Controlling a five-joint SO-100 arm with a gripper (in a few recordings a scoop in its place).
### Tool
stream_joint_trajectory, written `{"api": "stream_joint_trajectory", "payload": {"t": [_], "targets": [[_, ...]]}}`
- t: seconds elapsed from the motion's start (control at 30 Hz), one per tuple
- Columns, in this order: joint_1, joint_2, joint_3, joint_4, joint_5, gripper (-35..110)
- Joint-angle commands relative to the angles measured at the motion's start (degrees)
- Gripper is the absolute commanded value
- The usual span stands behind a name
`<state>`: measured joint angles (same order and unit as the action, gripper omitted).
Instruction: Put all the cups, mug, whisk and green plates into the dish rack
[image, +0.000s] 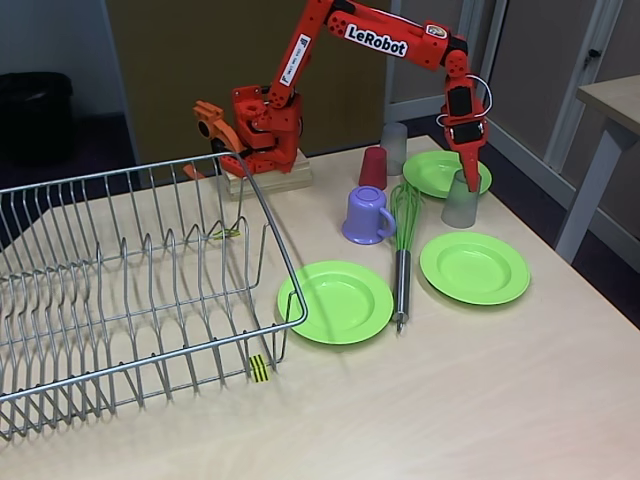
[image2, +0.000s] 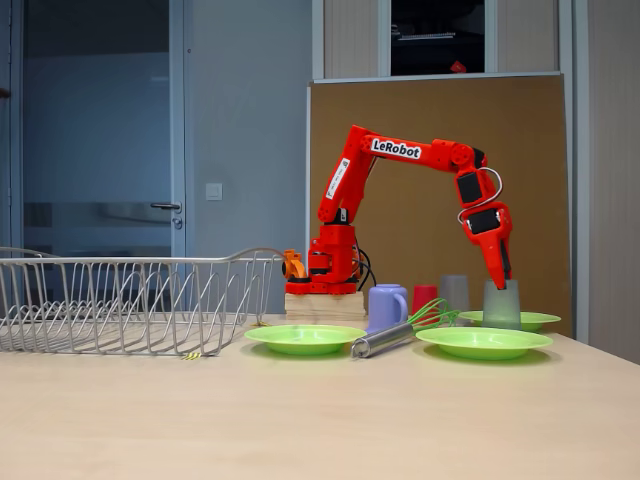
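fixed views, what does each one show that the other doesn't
A fixed view gives the plan: the green-wire, silver-handled whisk lies beside a round lime-green plastic plate, and a neighbouring table stands at right. A fixed view adds a door handle and wall switch. Both share the silver wire dish rack, the lavender plastic mug and the red gripper at a translucent grey cup.

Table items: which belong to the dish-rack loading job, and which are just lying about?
Job:
- dish rack
- three green plates
- whisk
- purple mug
- red cup
- two grey cups
- gripper

Lying about:
- wooden base block
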<state>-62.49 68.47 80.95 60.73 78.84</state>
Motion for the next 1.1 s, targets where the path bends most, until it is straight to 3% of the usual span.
{"api": "stream_joint_trajectory", "payload": {"t": [0.0,0.4,0.57,0.87,1.07], "targets": [[0.9,1.3,0.8,0.9,-2.0,5],[7.5,12.3,-10.5,19.3,-19.2,0],[13.6,20.3,-15.0,23.8,-34.7,0],[44.4,38.5,0.0,23.1,-66.5,0],[66.6,36.2,-1.9,25.8,-83.8,0]]}}
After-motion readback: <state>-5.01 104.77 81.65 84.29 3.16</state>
